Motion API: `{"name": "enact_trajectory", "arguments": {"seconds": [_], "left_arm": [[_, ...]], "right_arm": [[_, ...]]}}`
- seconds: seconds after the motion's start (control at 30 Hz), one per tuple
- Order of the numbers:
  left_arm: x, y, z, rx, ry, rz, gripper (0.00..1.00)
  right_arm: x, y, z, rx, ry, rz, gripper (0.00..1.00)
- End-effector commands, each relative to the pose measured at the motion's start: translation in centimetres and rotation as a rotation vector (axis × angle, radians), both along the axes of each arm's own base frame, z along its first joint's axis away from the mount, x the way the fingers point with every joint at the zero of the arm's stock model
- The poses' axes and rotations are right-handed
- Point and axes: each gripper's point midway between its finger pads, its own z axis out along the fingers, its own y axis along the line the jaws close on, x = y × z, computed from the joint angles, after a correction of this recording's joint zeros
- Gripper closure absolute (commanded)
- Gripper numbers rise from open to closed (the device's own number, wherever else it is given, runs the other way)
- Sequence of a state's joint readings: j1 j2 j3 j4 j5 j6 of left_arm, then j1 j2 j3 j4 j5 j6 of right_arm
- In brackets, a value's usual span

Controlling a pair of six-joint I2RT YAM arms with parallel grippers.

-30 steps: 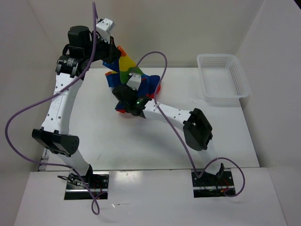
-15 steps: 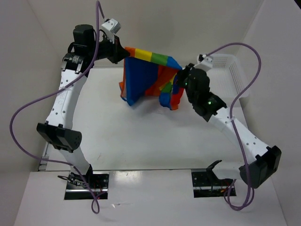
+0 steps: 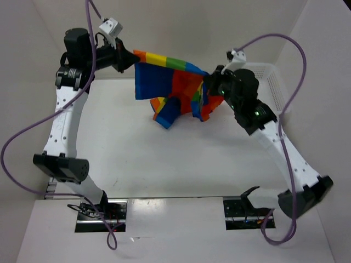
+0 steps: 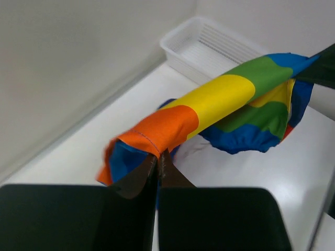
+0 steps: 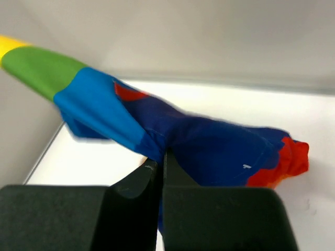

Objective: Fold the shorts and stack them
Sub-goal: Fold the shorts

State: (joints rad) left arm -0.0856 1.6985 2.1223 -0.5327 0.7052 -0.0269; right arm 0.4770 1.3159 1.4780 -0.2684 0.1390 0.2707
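White table (image 3: 164, 159) | basket (image 3: 277, 90) just beyond right gripper (image 3: 207, 85) | shorts (image 3: 170, 82) aloft

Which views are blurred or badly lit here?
Top view: sharp, evenly lit, no glare on the table. Left wrist: shorts crisp, basket behind a little soft. Right wrist: shorts crisp, background blurred.

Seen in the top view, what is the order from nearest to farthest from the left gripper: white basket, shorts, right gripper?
1. shorts, clamped in the left gripper.
2. right gripper, at the shorts' right end.
3. white basket, far right.
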Motion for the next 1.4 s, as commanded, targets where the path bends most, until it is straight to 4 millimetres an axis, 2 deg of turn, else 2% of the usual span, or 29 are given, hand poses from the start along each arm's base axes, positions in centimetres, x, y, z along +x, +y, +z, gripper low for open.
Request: {"name": "enact_trajectory", "arguments": {"seconds": [0.0,0.03,0.07,0.1,0.13,0.17,0.2,0.23,0.27,0.3,0.33,0.37,0.4,0.43,0.5,0.6,0.63,0.7,0.73,0.8,0.83,0.93,0.97,1.03,1.07,1.13,1.23,1.27,1.37], "left_arm": [[-0.9,4.8,1.8,0.026,-0.109,0.160,1.00],[-1.1,5.2,1.1,0.027,-0.098,0.169,1.00],[-1.4,5.2,-0.9,0.030,-0.060,0.169,1.00],[-1.6,5.0,-2.1,0.030,-0.040,0.158,1.00],[-2.0,4.8,-3.2,0.029,-0.022,0.144,1.00],[-2.6,4.8,-3.6,0.029,-0.026,0.144,1.00],[-2.8,4.8,-7.3,0.034,0.054,0.143,1.00],[-3.2,4.8,-8.8,0.036,0.087,0.142,1.00],[-3.6,4.8,-9.4,0.037,0.093,0.142,1.00],[-3.9,4.8,-10.6,0.039,0.120,0.141,1.00],[-3.8,5.0,-11.6,0.042,0.137,0.150,1.00],[-3.8,5.3,-12.8,0.043,0.165,0.159,1.00],[-3.7,5.5,-12.9,0.046,0.165,0.169,1.00],[-3.8,5.5,-13.0,0.047,0.174,0.169,1.00],[-3.8,5.6,-12.9,0.050,0.178,0.178,1.00],[-3.6,5.6,-13.7,0.052,0.213,0.177,1.00],[-3.3,5.6,-13.8,0.053,0.214,0.177,1.00],[-3.3,5.6,-13.8,0.053,0.214,0.177,1.00],[-3.3,5.6,-13.8,0.053,0.214,0.177,1.00],[-3.3,5.6,-13.8,0.053,0.214,0.177,1.00],[-3.1,5.6,-14.1,0.053,0.223,0.176,1.00],[-2.8,5.6,-13.5,0.052,0.210,0.177,1.00],[-2.5,5.6,-14.0,0.053,0.222,0.176,1.00],[-2.5,5.6,-13.5,0.053,0.227,0.176,1.00],[-2.6,5.6,-13.7,0.054,0.236,0.176,1.00],[-2.6,5.6,-13.3,0.053,0.227,0.176,1.00],[-2.7,5.4,-14.3,0.050,0.257,0.158,1.00],[-2.7,5.4,-14.3,0.050,0.257,0.158,1.00],[-2.8,5.2,-14.6,0.046,0.262,0.145,1.00]], "right_arm": [[-5.8,-5.4,1.8,0.037,-0.028,-0.096,0.99],[-6.4,-5.4,0.4,0.014,0.018,-0.082,0.99],[-6.6,-5.3,-0.6,0.000,0.049,-0.073,0.99],[-6.9,-5.0,-1.6,-0.002,0.084,-0.057,0.93],[-7.3,-5.0,-4.0,-0.020,0.147,-0.048,0.81],[-7.6,-4.6,-5.6,-0.021,0.190,-0.034,0.46],[-8.2,-4.7,-7.8,0.005,0.243,-0.045,0.31],[-8.7,-4.8,-9.1,0.026,0.276,-0.055,0.22],[-9.2,-4.7,-10.4,0.054,0.310,-0.056,0.09],[-9.8,-4.7,-13.4,0.105,0.393,-0.085,0.05],[-10.3,-4.9,-13.9,0.155,0.406,-0.090,0.05],[-10.8,-4.1,-15.3,0.192,0.460,-0.041,0.05],[-11.0,-4.6,-17.4,0.215,0.522,-0.055,0.10],[-11.4,-4.3,-18.0,0.236,0.554,-0.034,0.16],[-12.5,-3.3,-19.9,0.243,0.641,0.016,0.21],[-13.6,-2.0,-21.1,0.172,0.674,0.069,0.24],[-14.8,-0.2,-21.4,0.143,0.691,0.136,0.26],[-15.7,1.2,-22.1,0.092,0.707,0.168,0.24],[-17.0,3.1,-22.0,0.064,0.712,0.227,0.22],[-18.0,4.2,-23.4,-0.005,0.740,0.216,0.18],[-19.4,5.7,-23.4,-0.044,0.732,0.269,0.18],[-20.6,7.4,-24.9,-0.126,0.734,0.269,0.16],[-21.7,8.6,-25.1,-0.145,0.733,0.295,0.16],[-21.8,9.2,-26.7,-0.207,0.728,0.267,0.16],[-22.9,9.9,-27.2,-0.226,0.728,0.279,0.16],[-22.8,10.7,-27.9,-0.253,0.691,0.256,0.16],[-23.0,12.0,-28.9,-0.286,0.642,0.234,0.16],[-23.8,12.6,-29.2,-0.306,0.622,0.250,0.16],[-23.6,14.3,-30.0,-0.336,0.584,0.217,0.13]]}}
